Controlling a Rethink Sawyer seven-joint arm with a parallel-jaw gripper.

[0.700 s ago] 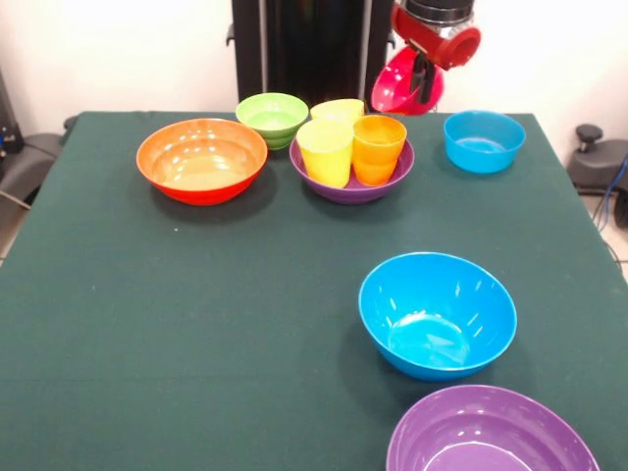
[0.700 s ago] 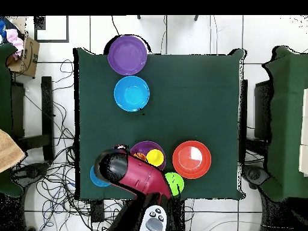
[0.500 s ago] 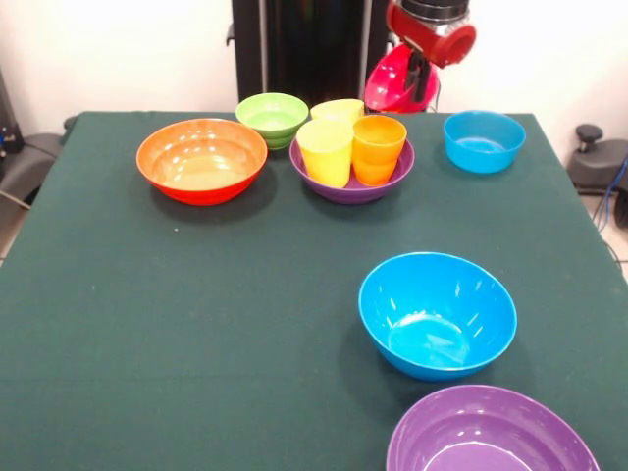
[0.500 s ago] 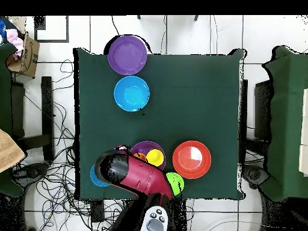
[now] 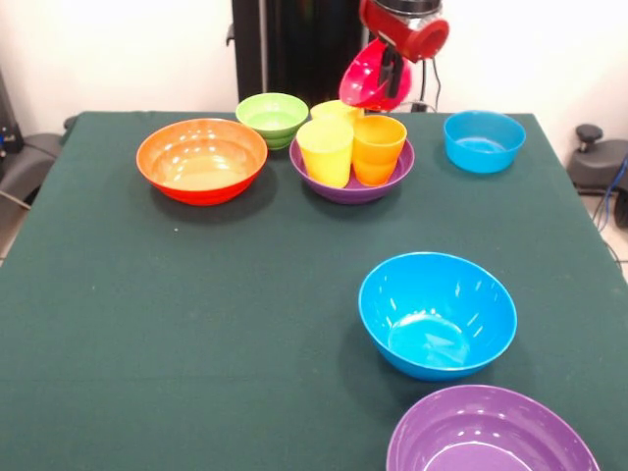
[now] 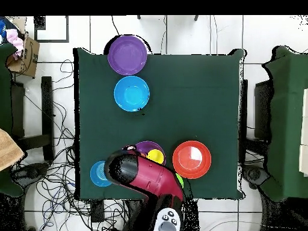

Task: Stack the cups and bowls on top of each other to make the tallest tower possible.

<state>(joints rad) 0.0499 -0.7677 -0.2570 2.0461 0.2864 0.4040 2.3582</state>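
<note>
We see three cups (image 5: 351, 145) standing in a purple bowl (image 5: 351, 186). Our gripper (image 5: 393, 71) grips a tilted red bowl (image 5: 372, 83) above them.

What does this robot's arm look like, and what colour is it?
The arm is a thick, rounded tube with a glossy red shell and black sections at its joints. In the front view its lower end shows as a red collar under a black cylinder, with a dark gripper hanging below it. From above, a pale grey panel with small dark buttons sits near its base.
</note>
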